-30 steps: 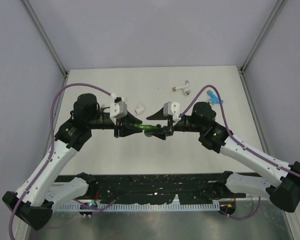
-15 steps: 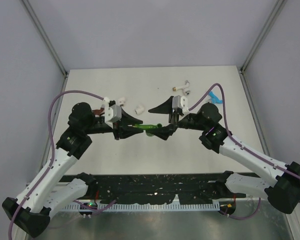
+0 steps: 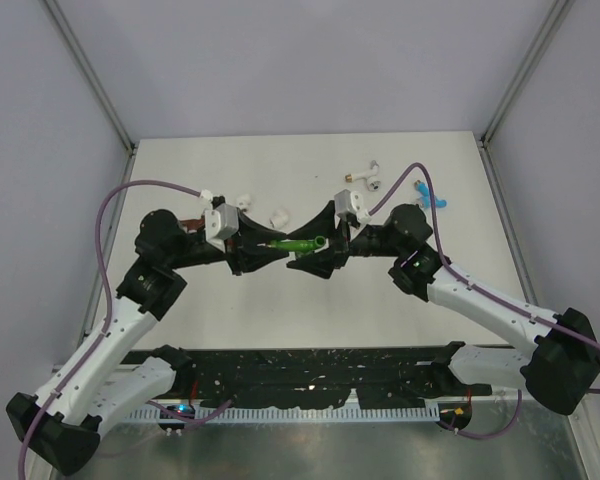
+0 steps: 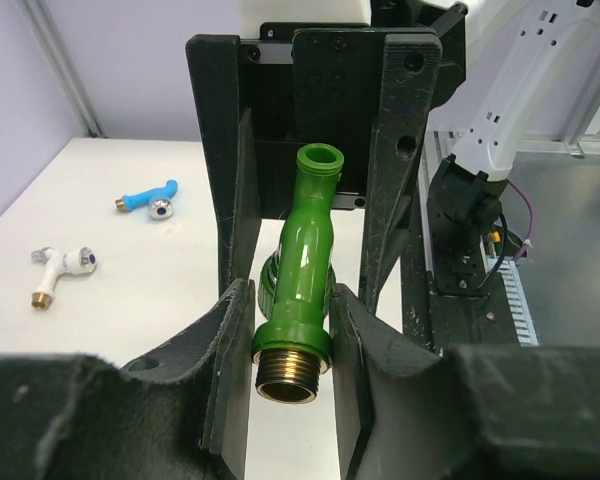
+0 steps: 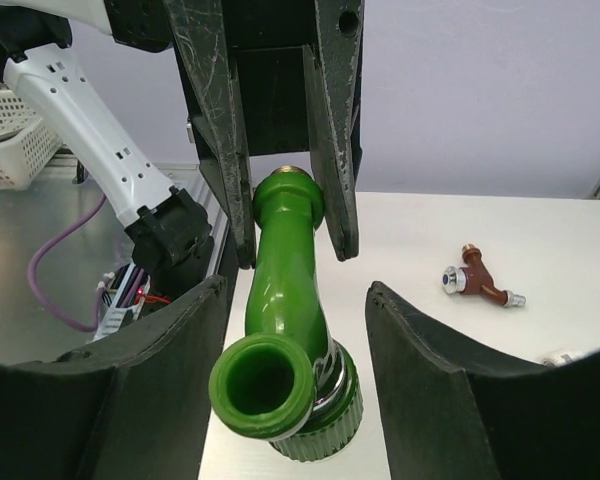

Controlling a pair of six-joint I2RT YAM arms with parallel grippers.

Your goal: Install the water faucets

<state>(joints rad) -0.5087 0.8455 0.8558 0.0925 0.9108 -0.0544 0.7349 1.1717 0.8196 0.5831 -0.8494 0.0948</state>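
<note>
Past the green faucet (image 5: 285, 300), right wrist shows brown faucet (image 5: 477, 280) — left, blue faucet (image 4: 148, 195).

Left arm (image 3: 105, 335), right arm (image 3: 485, 305): white shells, black joints, purple cables (image 3: 115, 195). Left gripper (image 4: 290, 300), right gripper (image 5: 295, 300): black, angular, scuffed fingers (image 5: 330, 120).

- I see the green faucet (image 3: 300, 244) has drifted toward 12 o'clock and now tilts, where it lay level.
- The right gripper (image 5: 292, 320) has rolled and loosened; its fingers now stand apart on either side of the faucet.
- The left gripper (image 4: 292, 330) has turned a little, nearly in place.
</note>
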